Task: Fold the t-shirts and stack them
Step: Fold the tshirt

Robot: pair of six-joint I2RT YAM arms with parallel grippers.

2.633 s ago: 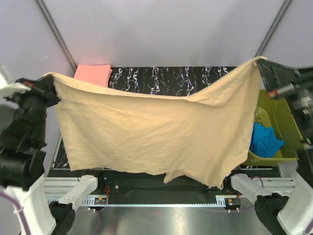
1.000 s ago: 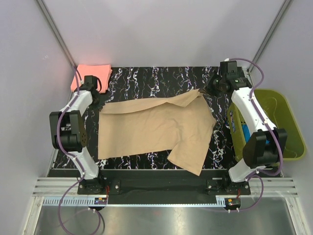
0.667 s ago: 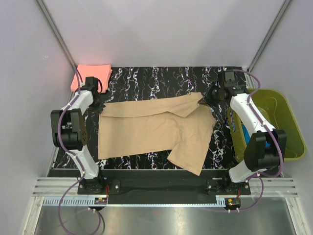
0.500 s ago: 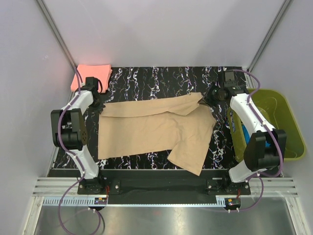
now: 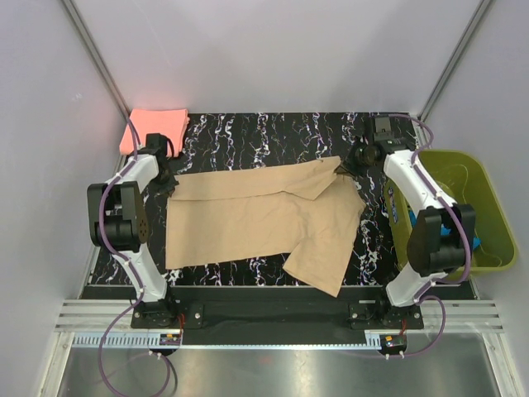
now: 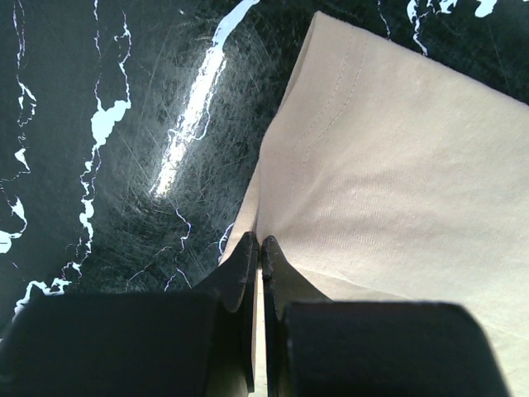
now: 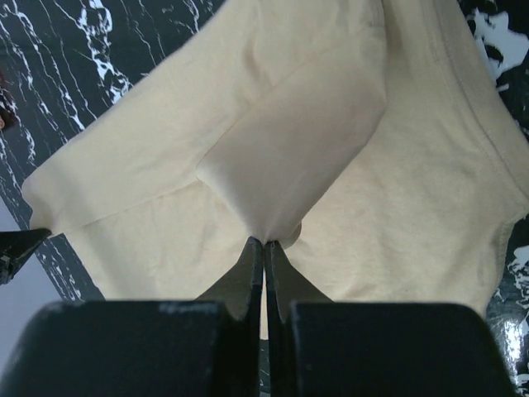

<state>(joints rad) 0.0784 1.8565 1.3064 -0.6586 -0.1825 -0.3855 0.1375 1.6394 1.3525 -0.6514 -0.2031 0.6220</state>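
The tan-beige t-shirt (image 5: 256, 219) lies spread on the black marbled table (image 5: 273, 132), its far right corner folded over. My left gripper (image 5: 171, 187) is shut on the shirt's far left corner; in the left wrist view the jaws (image 6: 261, 244) pinch the cloth edge (image 6: 388, 165). At the far right corner my right gripper (image 5: 345, 168) is shut on a pinch of the same shirt; the right wrist view shows the cloth (image 7: 289, 157) pulled into a peak at the fingertips (image 7: 264, 242). A folded salmon-pink t-shirt (image 5: 155, 124) lies at the table's far left corner.
An olive-green basket (image 5: 488, 207) stands off the table's right edge, with blue cloth (image 5: 447, 236) inside it behind the right arm. A loose flap of the tan shirt (image 5: 318, 265) reaches toward the near edge.
The tan shirt, held up in the air between both grippers, has come down flat on the table. In the last second the right gripper drew slightly in, folding over the far right corner.
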